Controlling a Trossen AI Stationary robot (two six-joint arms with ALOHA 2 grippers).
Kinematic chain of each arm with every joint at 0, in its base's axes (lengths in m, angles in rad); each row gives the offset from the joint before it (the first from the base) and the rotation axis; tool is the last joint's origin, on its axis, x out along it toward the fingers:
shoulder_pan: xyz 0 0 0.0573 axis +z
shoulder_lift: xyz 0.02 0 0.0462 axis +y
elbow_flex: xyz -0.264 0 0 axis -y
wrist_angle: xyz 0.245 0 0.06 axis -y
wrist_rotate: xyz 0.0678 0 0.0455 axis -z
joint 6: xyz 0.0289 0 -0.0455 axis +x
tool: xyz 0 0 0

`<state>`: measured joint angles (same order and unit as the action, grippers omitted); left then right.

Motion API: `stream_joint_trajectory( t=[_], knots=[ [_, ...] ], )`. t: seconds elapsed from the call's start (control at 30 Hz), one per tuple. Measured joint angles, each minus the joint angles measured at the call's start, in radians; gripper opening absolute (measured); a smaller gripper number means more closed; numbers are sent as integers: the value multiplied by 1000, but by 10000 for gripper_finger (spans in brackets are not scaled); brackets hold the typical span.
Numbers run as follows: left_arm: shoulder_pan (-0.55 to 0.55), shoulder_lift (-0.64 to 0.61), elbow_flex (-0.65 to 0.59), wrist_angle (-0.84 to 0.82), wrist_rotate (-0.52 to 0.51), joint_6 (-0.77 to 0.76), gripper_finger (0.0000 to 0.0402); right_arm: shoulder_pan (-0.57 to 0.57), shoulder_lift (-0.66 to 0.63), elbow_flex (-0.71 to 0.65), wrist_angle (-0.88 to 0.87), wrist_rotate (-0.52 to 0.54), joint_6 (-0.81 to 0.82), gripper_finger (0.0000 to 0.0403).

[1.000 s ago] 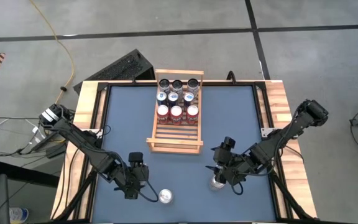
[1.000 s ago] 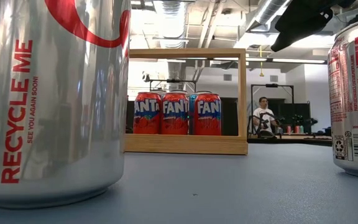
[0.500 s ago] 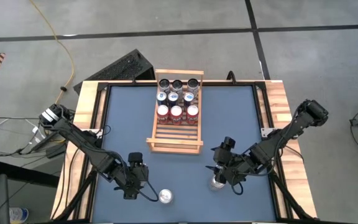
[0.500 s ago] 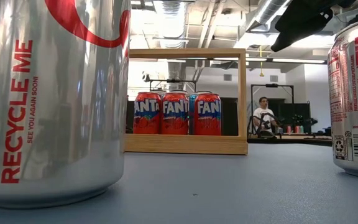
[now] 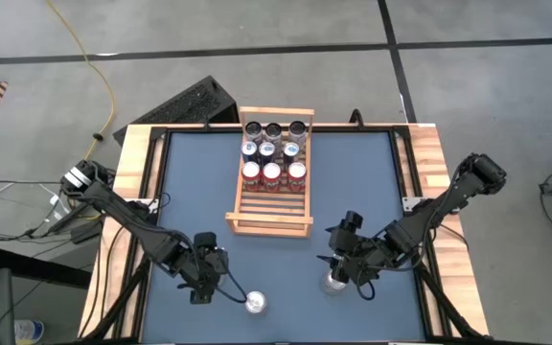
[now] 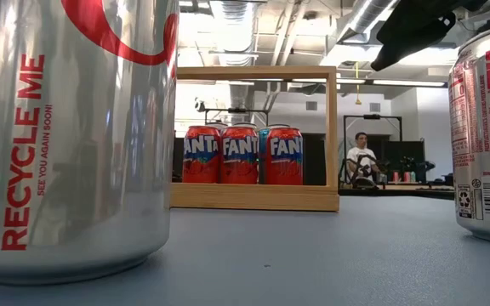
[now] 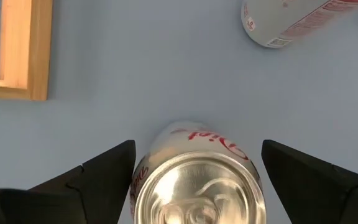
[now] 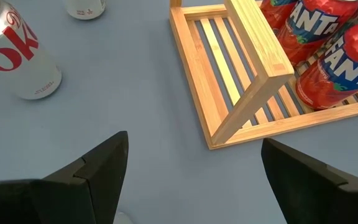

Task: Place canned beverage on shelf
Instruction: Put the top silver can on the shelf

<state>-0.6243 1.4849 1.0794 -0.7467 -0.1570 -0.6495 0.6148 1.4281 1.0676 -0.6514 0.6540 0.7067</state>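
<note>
While left pincer (image 5: 220,285) gapes astride silver can (image 5: 256,303) nr table (image 5: 190,182) edge, right pincer (image 5: 338,271) gapes too.

In the low view the two big silver cans, one (image 6: 71,136) on the left and one (image 6: 487,127) on the right, run off the picture's edges, and the front cans hide the back cans.

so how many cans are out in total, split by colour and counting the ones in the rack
red Fanta cans, front row on the light-wood slatted shelf: 3
blue-and-white-topped cans, middle row: 3
dark-topped cans, back row: 3
silver Diet Coke cans standing on the blue table: 3
total: 12
</note>
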Motion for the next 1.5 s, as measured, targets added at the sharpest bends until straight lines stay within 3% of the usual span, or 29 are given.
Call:
stream_joint_trajectory(
  t=[0.2, 0.43, 0.57, 1.2, 1.5],
  knots=[
    [-6, -1, 76, -79, -48, -3, 335, 0, 0, 0, -4, 0, 0, 337],
    [-34, -1, 79, -118, -66, -78, 335, 0, 0, 0, -8, -2, 0, 337],
    [-53, -1, 79, -118, -126, -98, 334, 0, 0, 0, -17, -1, 0, 337],
    [-75, 6, 28, -94, -119, -119, 332, 0, 0, 0, -24, -2, 0, 337],
    [-76, 5, 29, -103, -120, -77, 272, 0, 0, 0, -29, -2, 0, 337]
  ],
)
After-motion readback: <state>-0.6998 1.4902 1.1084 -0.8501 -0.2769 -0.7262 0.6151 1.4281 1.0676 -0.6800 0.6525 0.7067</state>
